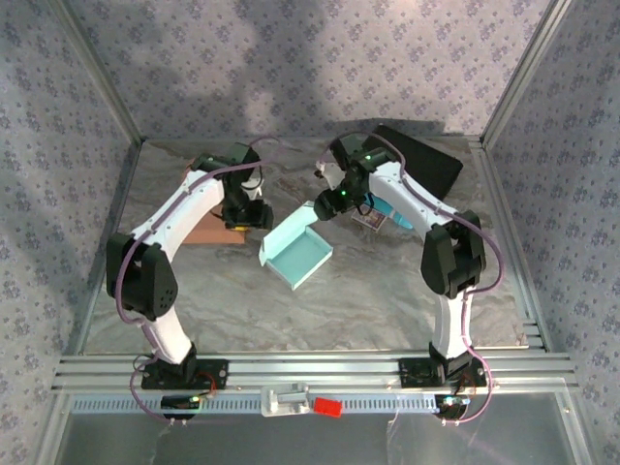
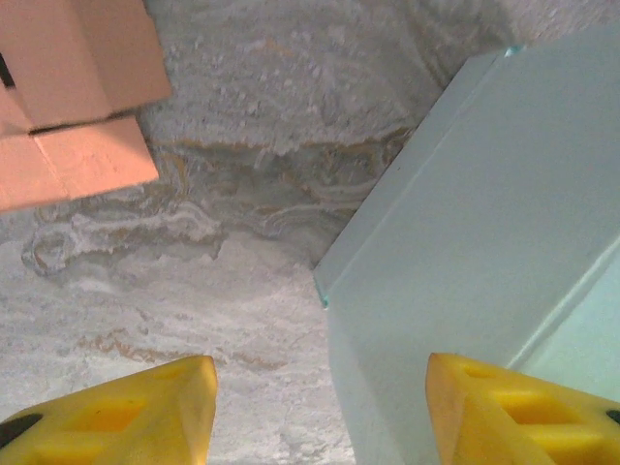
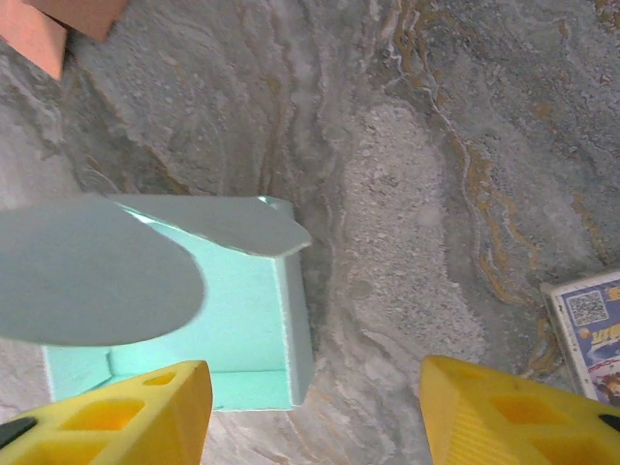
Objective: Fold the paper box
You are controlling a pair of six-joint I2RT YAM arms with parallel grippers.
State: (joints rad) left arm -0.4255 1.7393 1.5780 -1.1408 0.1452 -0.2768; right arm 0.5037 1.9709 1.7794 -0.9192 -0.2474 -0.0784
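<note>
Yellow fingers (image 2: 116, 417) of left gripper (image 2: 320, 387) and right gripper (image 3: 315, 387) stand wide apart, holding nothing, close above the teal paper box (image 1: 295, 254) at the centre of the table (image 1: 387, 310). Left wrist view adds brown cardboard (image 2: 68, 107). Right wrist view adds a printed card (image 3: 591, 334) bearing a QR code, its text illegible.

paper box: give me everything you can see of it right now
The paper box is thin mint-green card with a paler outside. It is partly folded into a shallow open tray with raised side walls. A rounded flap stands loose over one end. The box rests flat on the marbled table, turned diagonally near its middle. No jaws are closed on it.
</note>
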